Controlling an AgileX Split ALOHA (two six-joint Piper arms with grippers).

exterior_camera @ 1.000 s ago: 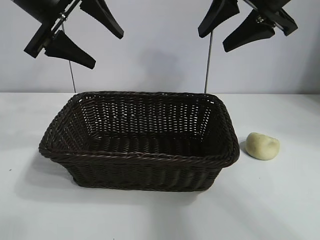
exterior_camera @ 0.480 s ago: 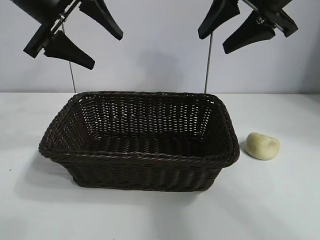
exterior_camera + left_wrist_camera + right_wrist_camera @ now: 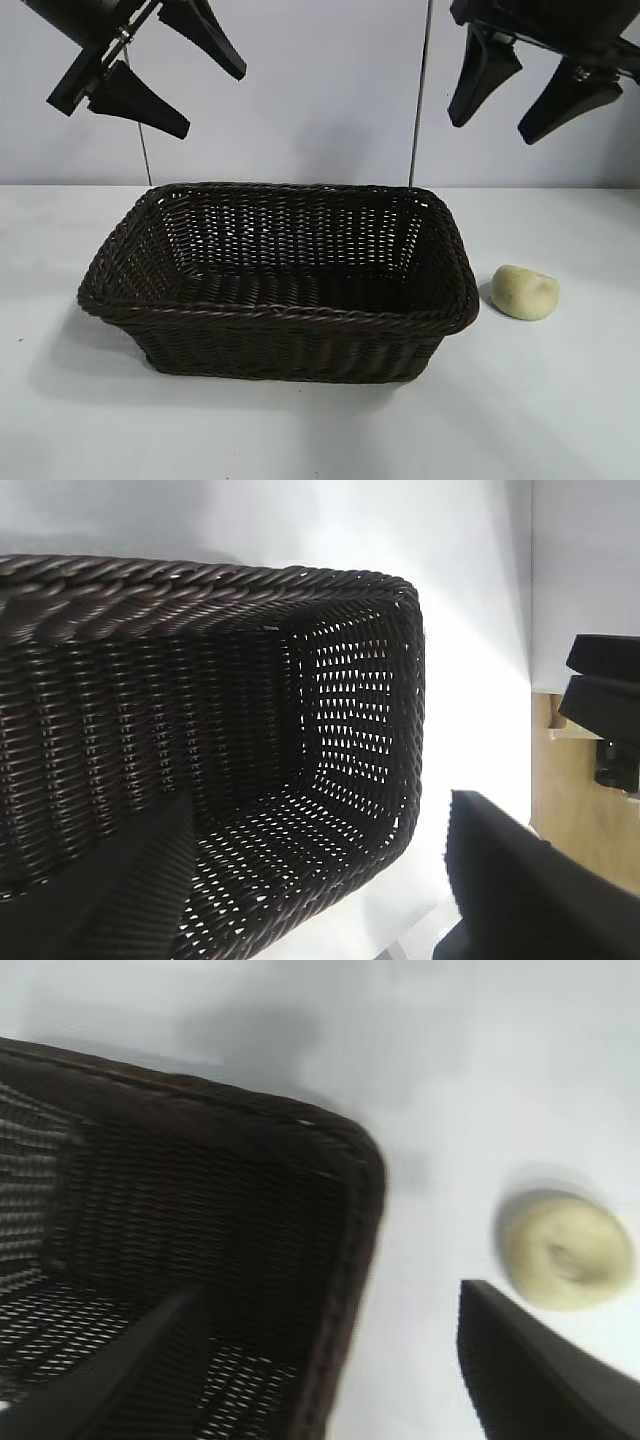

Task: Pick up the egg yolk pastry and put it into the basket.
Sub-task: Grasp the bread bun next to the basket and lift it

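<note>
One basket [image 3: 278,283] sits on the white table [image 3: 560,400], dark brown wicker with a braided rim, and nothing shows inside it. One egg yolk pastry [image 3: 525,292] lies on the table at about three o'clock from the basket, just beside its right end and not touching the rim; a small strip of bare table shows between them. It is a pale yellow-cream lump with a shallow dent in its top, plain in the right wrist view [image 3: 567,1256].

Two grippers hang in the air, both well above the table. The left gripper [image 3: 175,85] is up at about eleven o'clock from the basket, its two dark fingers spread wide and holding nothing. The right gripper [image 3: 535,95] is up at about two o'clock from the basket and roughly at twelve o'clock from the pastry, its fingers also spread apart with nothing between them. From its wrist camera, the basket's corner [image 3: 340,1190] and the pastry both lie below, the pastry near one finger [image 3: 540,1380].
</note>
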